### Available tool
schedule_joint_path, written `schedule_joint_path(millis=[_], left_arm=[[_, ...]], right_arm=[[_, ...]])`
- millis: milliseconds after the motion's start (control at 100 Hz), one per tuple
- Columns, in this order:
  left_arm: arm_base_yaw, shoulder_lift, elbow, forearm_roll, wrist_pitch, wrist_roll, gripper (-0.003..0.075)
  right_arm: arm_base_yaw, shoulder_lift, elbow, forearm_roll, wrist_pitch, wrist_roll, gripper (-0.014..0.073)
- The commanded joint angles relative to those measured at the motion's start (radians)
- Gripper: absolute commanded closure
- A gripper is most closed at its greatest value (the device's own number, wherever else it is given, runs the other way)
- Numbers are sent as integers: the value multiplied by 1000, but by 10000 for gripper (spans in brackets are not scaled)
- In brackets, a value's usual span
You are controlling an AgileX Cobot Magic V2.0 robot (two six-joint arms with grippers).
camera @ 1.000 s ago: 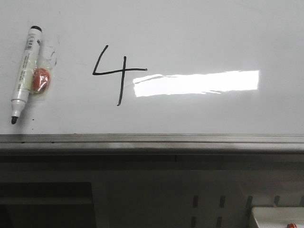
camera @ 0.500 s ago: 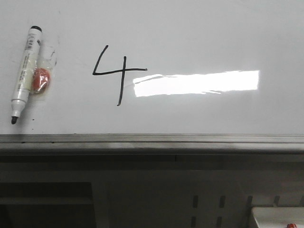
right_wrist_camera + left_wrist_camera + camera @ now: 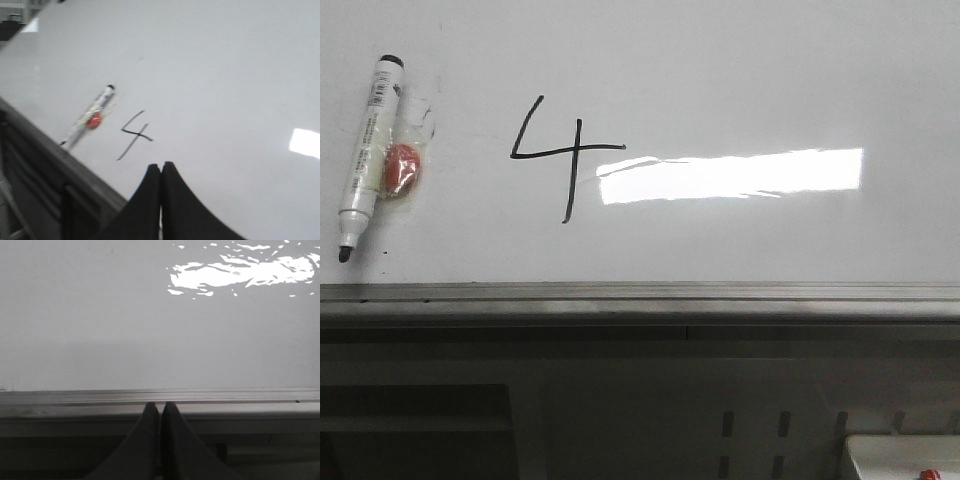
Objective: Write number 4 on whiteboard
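A thin black open-top number 4 (image 3: 560,155) is drawn on the whiteboard (image 3: 740,70), left of the bright glare. It also shows in the right wrist view (image 3: 135,134). A white marker (image 3: 365,150) with a black tip lies uncapped on the board at the far left, beside a small red object in clear wrap (image 3: 400,170). My left gripper (image 3: 160,406) is shut and empty, over the board's grey frame edge (image 3: 240,399). My right gripper (image 3: 160,167) is shut and empty, above the board near the 4. Neither gripper shows in the front view.
The grey metal frame (image 3: 640,298) runs along the board's near edge, with a dark table structure below it. A white box corner (image 3: 905,455) sits at the lower right. The marker and red object also show in the right wrist view (image 3: 90,117).
The front view has shifted slightly: the marker, red object and 4 sit a few pixels further left. Nothing was picked up or released.
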Motion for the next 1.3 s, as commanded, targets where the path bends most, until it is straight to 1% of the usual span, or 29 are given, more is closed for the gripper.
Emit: schedule_joint_path(millis=[0, 30, 50, 60, 70, 80, 140, 150, 190, 200, 210, 270, 280, 330, 420, 560, 600, 740, 790, 1290], left_arm=[[2, -26, 34, -9, -52, 2, 741], [2, -26, 34, -9, -52, 2, 741], [2, -26, 34, -9, -52, 2, 741], [2, -26, 34, -9, -52, 2, 741], [2, -26, 34, -9, -52, 2, 741], [2, -26, 34, -9, -52, 2, 741], [2, -26, 34, -9, -52, 2, 741], [2, -26, 34, -9, -52, 2, 741], [2, -26, 34, -9, -52, 2, 741], [2, -26, 34, -9, -52, 2, 741], [2, -26, 34, -9, -52, 2, 741], [2, -26, 34, -9, -52, 2, 741], [2, -26, 34, -9, -52, 2, 741], [2, -26, 34, -9, -52, 2, 741], [2, -26, 34, -9, -52, 2, 741], [2, -26, 34, -9, -52, 2, 741], [2, -26, 34, -9, -52, 2, 741], [2, -26, 34, -9, -52, 2, 741], [2, -26, 34, -9, -55, 2, 741], [2, -26, 34, -9, -59, 2, 741]], right_arm=[[-134, 9, 12, -11, -175, -8, 659], [-170, 9, 27, -11, -191, -8, 659], [-220, 9, 35, -11, -197, -8, 659], [-220, 9, 37, -11, -199, -8, 659], [-256, 9, 39, -11, -201, -8, 659], [-256, 9, 44, -11, -201, -8, 659], [-369, 9, 61, -11, -201, -8, 659], [-369, 9, 66, -11, -201, -8, 659], [-439, 9, 80, -11, -201, 5, 659], [-439, 9, 83, -11, -199, 5, 659], [-466, 9, 85, -11, -199, 7, 659], [-523, 9, 108, -11, -199, 16, 659], [-544, 9, 110, -11, -197, 22, 659], [-585, 9, 131, -11, -196, 65, 659], [-637, 9, 173, -11, -193, 91, 659], [-668, -17, 251, -11, -161, 93, 659], [-668, -34, 249, -11, -71, 93, 659], [-668, -135, 249, -11, 142, 93, 659], [-668, -131, 249, -11, 186, 93, 659], [-668, -133, 249, -11, 184, 93, 659]])
